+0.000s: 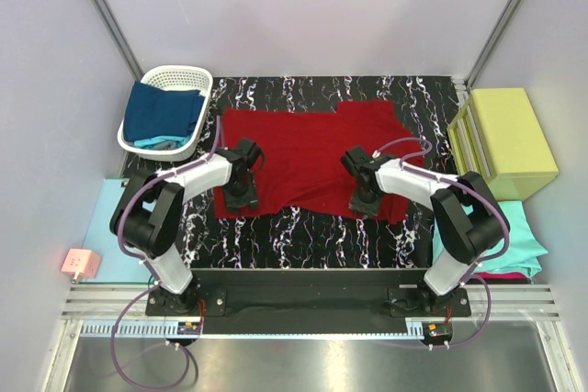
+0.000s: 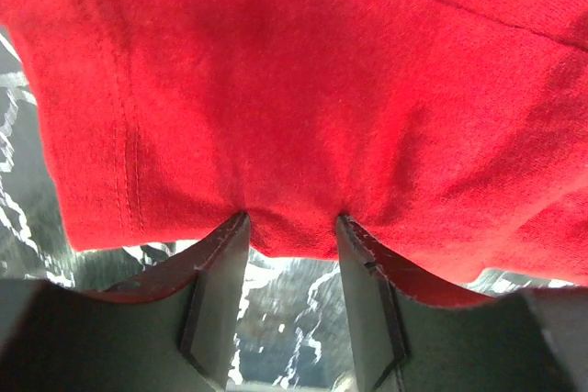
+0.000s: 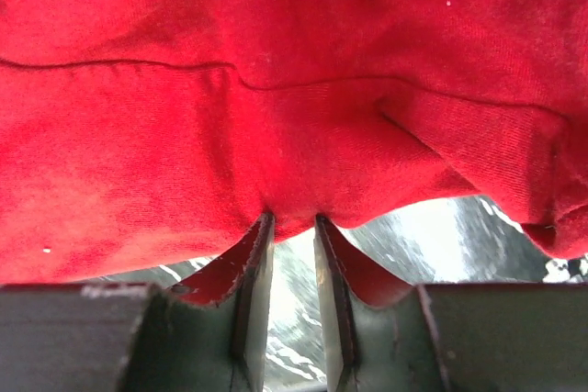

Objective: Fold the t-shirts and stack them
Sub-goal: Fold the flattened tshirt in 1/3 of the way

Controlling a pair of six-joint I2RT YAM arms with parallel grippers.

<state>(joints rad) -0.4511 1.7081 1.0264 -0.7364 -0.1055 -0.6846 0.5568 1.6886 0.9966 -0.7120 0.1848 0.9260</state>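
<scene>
**Both end effectors at the red shirt's near hem**

The dark red t-shirt [image 1: 308, 158] lies spread flat across the middle of the black marbled desk [image 1: 303, 240], its near hem facing the arms. The left end effector [image 2: 287, 220] sits on that hem toward the desk's left edge. Its jaws are roughly half apart and straddle the cloth edge, with bare desk showing between them. The right end effector [image 3: 292, 219] meets the same hem toward the right edge, jaws only narrowly apart. The cloth puckers at its tips, but whether it is truly nipped cannot be told.

This looks like the start of the first fold: taking hold of the hem. Next, both would need a firm pinch, then an even lift and carry toward the far edge, kept level so the crease runs straight. A navy t-shirt [image 1: 163, 109] waits in the white basket [image 1: 179, 71] at the far-left corner.
</scene>
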